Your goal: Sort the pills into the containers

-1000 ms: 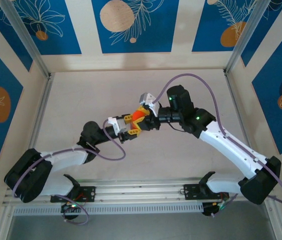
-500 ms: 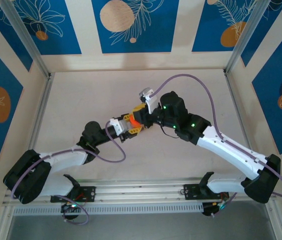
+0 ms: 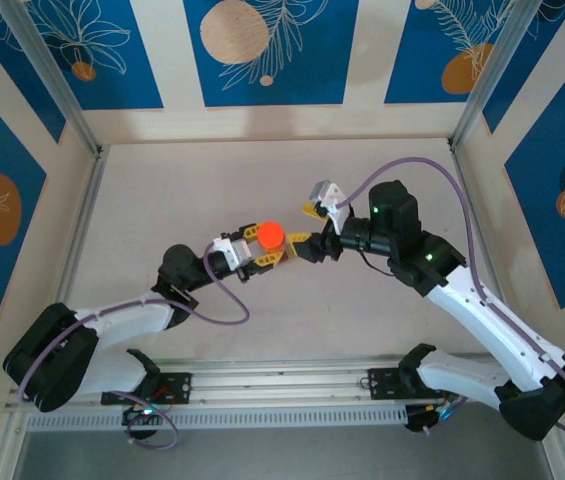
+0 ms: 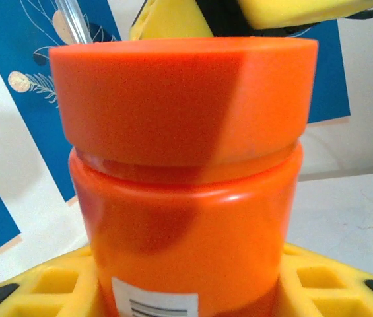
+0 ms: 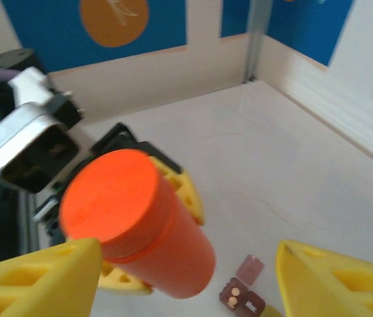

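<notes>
Two grippers at the orange bottle [image 3: 271, 235]: left gripper [image 3: 265, 246] clamps it, right gripper [image 3: 305, 227] gapes beside the cap [image 5: 110, 195]; gripping and unscrewing comes next, I'd say.

Lab enclosure: patterned walls [image 3: 262, 60], aluminium rail [image 3: 282, 382]
</notes>
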`<state>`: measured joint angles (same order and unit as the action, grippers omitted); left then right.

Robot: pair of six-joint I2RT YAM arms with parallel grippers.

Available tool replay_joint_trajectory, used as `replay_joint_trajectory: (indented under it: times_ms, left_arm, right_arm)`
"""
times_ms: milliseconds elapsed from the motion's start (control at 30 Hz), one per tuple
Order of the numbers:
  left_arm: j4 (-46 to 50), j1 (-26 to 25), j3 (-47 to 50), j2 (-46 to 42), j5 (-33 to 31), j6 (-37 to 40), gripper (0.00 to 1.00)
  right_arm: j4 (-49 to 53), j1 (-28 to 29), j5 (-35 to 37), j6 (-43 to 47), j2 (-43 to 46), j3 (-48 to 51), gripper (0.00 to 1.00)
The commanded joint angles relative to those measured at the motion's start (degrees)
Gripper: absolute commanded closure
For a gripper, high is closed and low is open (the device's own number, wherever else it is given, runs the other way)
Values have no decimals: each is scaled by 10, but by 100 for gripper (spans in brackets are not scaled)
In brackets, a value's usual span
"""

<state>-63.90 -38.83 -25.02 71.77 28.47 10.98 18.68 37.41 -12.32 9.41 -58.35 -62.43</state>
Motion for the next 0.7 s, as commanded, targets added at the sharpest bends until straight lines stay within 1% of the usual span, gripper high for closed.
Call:
replay_joint_trajectory:
  times_ms: [0, 133, 333, 500, 667]
  left_arm:
    - [-29, -2, -12, -5, 32, -16, 100]
    - [-30, -2, -20, 1, 53, -28, 100]
    - [-19, -2, -25, 0, 61, -29, 100]
    - [-11, -2, -30, 2, 67, -29, 100]
    - [-9, -2, -32, 8, 72, -28, 100]
  right_arm:
    - [-3, -1, -74, 92, 4, 34, 24]
    - [-67, 12, -59, 108, -5, 61, 23]
    - [-81, 32, -29, 119, -51, 43, 25]
    - [-105, 51, -24, 133, -61, 47, 26]
    - [-106, 61, -7, 139, -65, 38, 28]
